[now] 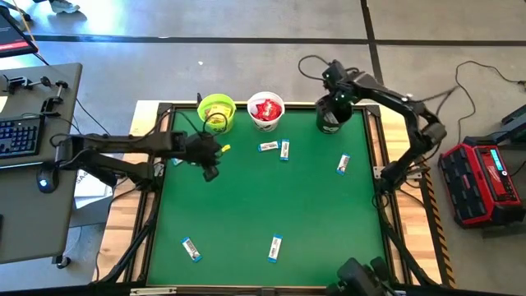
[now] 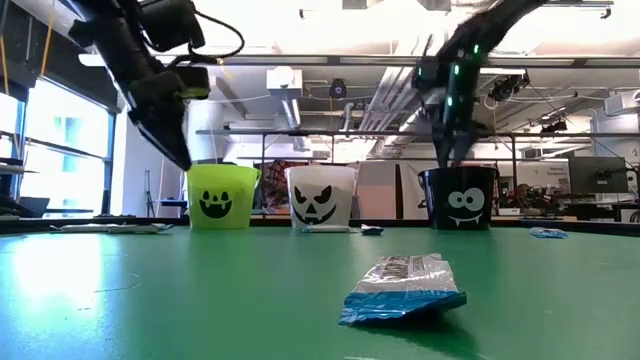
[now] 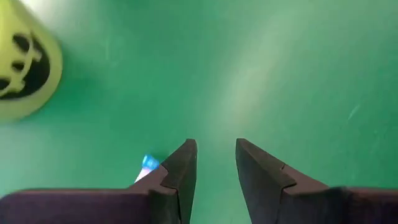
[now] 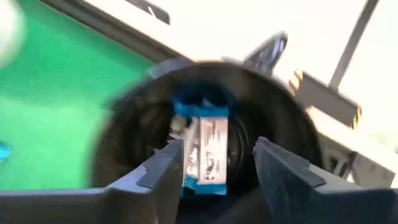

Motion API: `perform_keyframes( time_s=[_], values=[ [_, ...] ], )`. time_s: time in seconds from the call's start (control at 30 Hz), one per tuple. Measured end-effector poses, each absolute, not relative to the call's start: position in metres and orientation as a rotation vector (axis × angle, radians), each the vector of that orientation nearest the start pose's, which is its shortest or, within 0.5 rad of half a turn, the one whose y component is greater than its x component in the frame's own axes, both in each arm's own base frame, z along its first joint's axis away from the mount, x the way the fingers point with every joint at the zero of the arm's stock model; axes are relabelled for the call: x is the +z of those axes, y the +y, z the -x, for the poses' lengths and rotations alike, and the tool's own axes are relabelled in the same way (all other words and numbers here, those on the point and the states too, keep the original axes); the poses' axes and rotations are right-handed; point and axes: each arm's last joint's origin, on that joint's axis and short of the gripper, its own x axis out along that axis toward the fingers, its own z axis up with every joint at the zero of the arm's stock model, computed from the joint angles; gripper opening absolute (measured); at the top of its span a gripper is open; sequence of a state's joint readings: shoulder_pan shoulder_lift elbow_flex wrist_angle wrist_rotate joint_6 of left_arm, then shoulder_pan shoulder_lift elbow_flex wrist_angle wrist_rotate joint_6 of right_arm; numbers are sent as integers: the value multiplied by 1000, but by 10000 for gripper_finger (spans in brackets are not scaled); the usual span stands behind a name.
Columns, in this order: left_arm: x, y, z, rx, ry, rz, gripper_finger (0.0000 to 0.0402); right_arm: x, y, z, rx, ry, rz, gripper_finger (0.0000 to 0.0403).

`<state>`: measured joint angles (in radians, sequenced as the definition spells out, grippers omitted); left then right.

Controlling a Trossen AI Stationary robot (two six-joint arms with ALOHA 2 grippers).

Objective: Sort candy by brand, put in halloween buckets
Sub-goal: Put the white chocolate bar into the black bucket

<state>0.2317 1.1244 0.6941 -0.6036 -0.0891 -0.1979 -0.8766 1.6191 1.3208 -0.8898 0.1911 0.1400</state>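
Right tool [image 4: 217, 163], spread above the black bucket [image 1: 331, 115], should stay centred so its blue-and-white bar [image 4: 205, 149] drops inside; left tool [image 3: 216, 163], half-spread and empty, hovers near the lime green bucket [image 1: 217, 111].

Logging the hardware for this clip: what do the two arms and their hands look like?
Both arms are dark, nearly black, jointed segments with black cables looping along them. The left hand and right hand each end in two dark, blocky, wedge-shaped fingers with stepped inner faces. In the low view a small green light glows on the right arm. No other markings are readable.
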Motion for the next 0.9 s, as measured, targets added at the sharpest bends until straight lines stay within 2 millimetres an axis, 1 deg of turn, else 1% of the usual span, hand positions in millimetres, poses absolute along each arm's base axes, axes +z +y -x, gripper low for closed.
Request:
perform_keyframes(
  time_s=[0.1,0.2,0.27,0.37,0.47,0.63,0.73,0.9],
  values=[
    [212,55,-191,393,1076,231,112,295,-235,-201,-999,1015,-475,187],
    [210,61,-185,390,1129,200,130,322,-215,-198,-943,911,-444,188],
    [208,65,-185,372,1142,193,147,337,-199,-197,-893,857,-423,188],
    [201,70,-187,340,1183,191,176,350,-178,-198,-822,812,-387,188],
    [189,75,-192,324,1249,185,203,360,-158,-201,-767,777,-354,188],
    [168,82,-205,309,1314,168,228,366,-136,-209,-728,753,-335,188],
    [156,84,-211,315,1349,165,229,366,-128,-213,-724,755,-304,188],
    [139,88,-216,336,1416,150,230,366,-121,-217,-712,759,-284,188]
  ],
)
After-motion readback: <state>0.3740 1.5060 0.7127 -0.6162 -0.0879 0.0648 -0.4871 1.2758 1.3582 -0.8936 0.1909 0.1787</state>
